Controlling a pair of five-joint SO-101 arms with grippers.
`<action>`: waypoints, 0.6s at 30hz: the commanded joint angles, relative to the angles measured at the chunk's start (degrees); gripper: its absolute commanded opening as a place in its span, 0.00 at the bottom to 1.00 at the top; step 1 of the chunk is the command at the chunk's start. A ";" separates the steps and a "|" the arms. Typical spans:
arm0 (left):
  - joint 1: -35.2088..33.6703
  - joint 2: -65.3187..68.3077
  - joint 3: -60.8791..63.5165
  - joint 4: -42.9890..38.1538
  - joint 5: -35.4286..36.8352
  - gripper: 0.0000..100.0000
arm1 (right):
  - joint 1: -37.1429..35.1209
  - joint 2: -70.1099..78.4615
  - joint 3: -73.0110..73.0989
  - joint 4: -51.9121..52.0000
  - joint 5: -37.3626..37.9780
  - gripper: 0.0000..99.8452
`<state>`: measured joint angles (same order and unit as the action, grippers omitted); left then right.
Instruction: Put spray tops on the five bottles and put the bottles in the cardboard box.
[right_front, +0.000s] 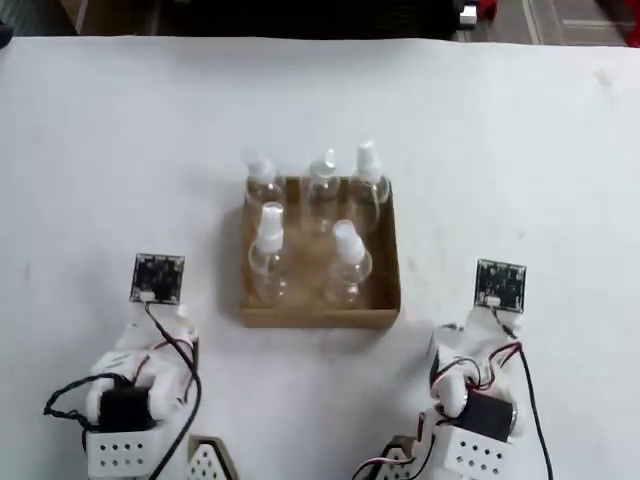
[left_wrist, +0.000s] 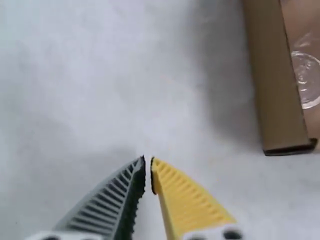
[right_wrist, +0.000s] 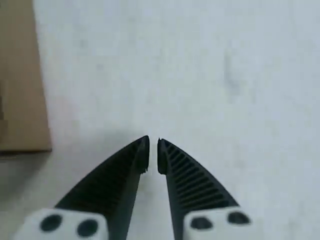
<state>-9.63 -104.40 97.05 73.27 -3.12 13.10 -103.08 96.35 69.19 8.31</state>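
Five bottles (right_front: 270, 262) upright in box (right_front: 320, 318), spray tops (right_front: 347, 238) on all. Clear thin plastic: likely light, slick, dentable, tippy. Best hold: neck, under top. Left gripper (left_wrist: 148, 172), right gripper (right_wrist: 153, 155) closed, empty, over table (right_front: 500, 150) beside box.

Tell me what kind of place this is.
Probably a robotics lab bench rather than a home or factory line: a white table, two small desktop arms with exposed wiring, and a cardboard box holding five spray bottles.
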 joint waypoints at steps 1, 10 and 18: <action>0.04 -0.04 -0.09 0.18 0.97 0.02 | 0.84 -0.40 0.53 3.74 0.62 0.01; 0.04 -0.04 -0.09 0.18 0.70 0.02 | -0.48 -0.40 0.53 3.74 0.62 0.01; 0.04 -0.04 -0.09 0.18 0.70 0.02 | -0.92 -0.40 0.53 3.74 0.62 0.01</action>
<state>-9.63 -104.40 97.05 73.27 -3.12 12.84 -103.08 96.35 72.70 8.40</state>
